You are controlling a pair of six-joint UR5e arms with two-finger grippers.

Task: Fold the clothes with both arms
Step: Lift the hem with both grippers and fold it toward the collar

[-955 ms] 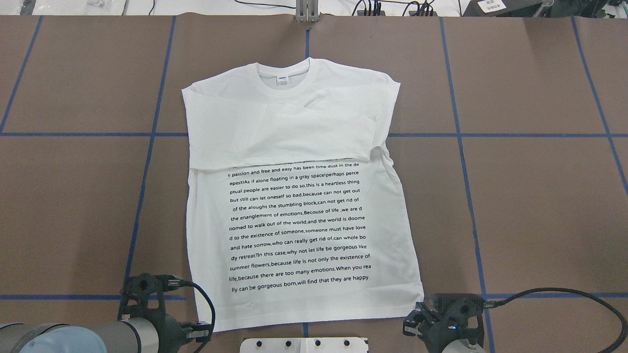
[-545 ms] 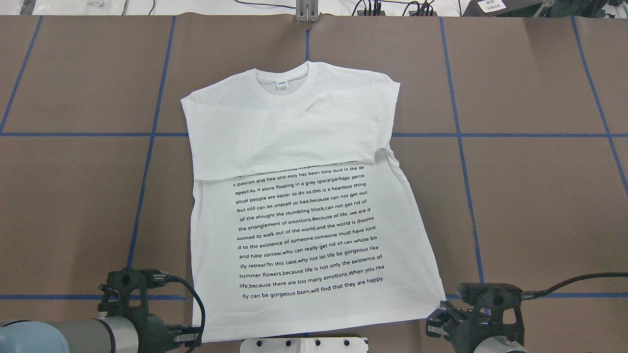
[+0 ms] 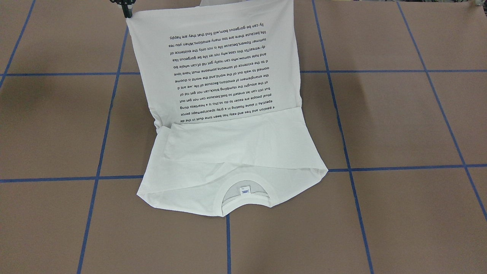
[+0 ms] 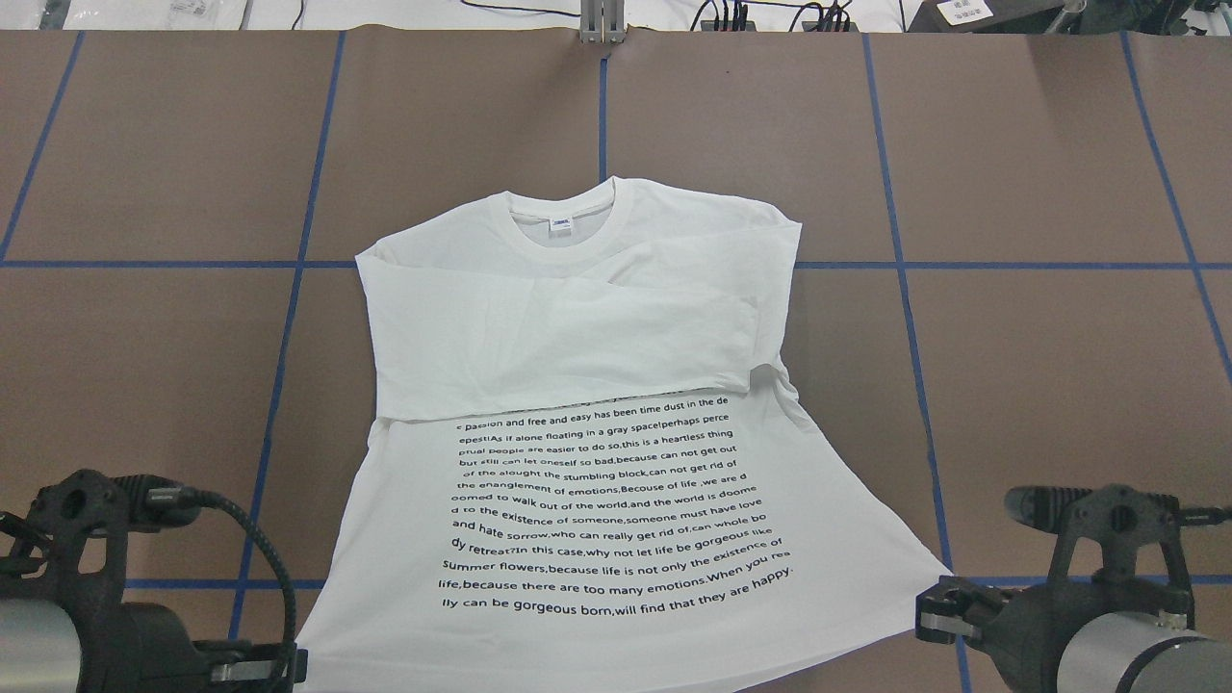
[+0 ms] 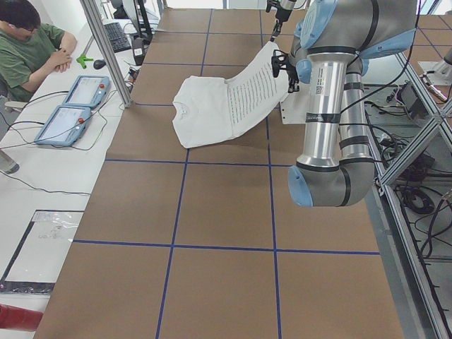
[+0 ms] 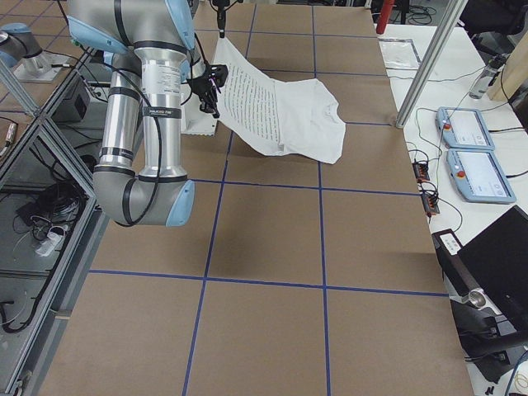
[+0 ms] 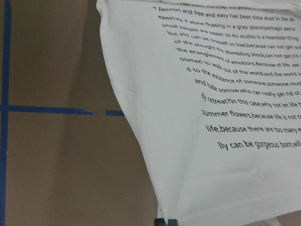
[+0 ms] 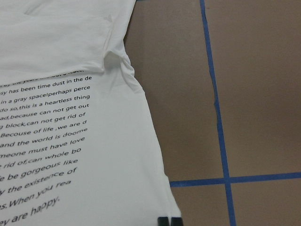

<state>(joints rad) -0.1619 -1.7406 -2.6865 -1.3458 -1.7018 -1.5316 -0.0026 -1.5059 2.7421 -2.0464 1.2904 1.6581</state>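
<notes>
here the white shirt [image 4: 597, 500] lies mid-frame on the brown bench [image 4: 1059, 366], collar [image 4: 563, 207] toward the top, sleeves [image 4: 568, 337] folded across the chest. its printed lower half slopes up off the bench toward the bottom edge. the left pincer [image 4: 287, 664], lower left, is clamped on one hem corner; the right pincer [image 4: 936, 612], lower right, is clamped on the other.

The white long-sleeved cotton shirt [image 4: 577, 327] lies front-up on the brown table [image 4: 1059, 385], sleeves folded across its chest and ribbed collar [image 4: 563, 207] at the far end — its hem end is raised off the surface. The black left gripper [image 4: 292, 664] and right gripper [image 4: 929, 616] each pinch one hem corner, with the block of black printed text [image 4: 616, 510] stretched between them.
</notes>
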